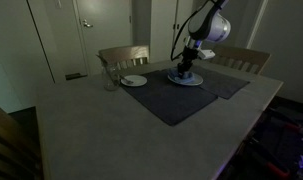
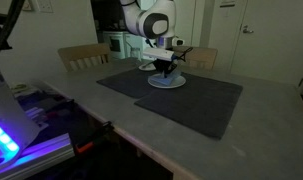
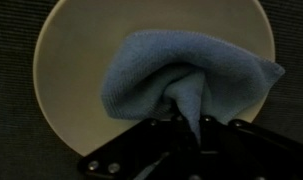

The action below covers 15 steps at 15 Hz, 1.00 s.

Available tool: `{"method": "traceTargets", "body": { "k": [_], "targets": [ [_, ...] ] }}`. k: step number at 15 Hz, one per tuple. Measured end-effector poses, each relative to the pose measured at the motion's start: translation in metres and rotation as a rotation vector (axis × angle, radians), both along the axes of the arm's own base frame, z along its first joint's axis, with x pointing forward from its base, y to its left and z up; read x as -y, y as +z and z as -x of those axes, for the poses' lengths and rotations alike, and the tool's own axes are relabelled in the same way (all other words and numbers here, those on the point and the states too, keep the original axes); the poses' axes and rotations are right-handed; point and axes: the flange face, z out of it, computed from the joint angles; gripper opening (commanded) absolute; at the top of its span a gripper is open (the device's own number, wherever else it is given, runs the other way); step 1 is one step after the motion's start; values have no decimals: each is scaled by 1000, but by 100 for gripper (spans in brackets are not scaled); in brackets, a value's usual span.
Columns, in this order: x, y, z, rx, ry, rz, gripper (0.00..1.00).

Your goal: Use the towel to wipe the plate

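While the grey table (image 1: 86, 135) fills most of both exterior views, a large dark mat (image 1: 176, 102) covers its far part, and two wooden chairs (image 1: 124, 54) stand behind it. The white robot arm (image 1: 209, 28) reaches down from above over the mat. Under it lies the plate (image 3: 71, 90), round and pale, resting on the mat. The towel (image 3: 181, 70), blue and bunched, sits on the plate, covering the right part of it in the wrist view and hanging a little over its rim. The gripper (image 3: 186, 125) stands directly over the plate, and its jaws are closed on a fold of the towel. Near the mat's corner are a second small plate (image 1: 134, 80) and beside it a glass (image 1: 110, 78).
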Motion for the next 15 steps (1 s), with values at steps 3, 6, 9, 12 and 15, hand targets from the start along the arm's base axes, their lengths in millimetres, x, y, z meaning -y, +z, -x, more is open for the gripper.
{"method": "traceTargets", "body": {
  "k": [3, 6, 9, 12, 15],
  "targets": [
    [5, 0, -3, -76, 11, -7, 2],
    [12, 1, -4, -157, 16, -1, 2],
    [17, -1, -5, -218, 9, 43, 2],
    [13, -1, -8, -225, -2, 97, 2],
    [9, -1, -11, -210, 0, 138, 2]
  ]
}}
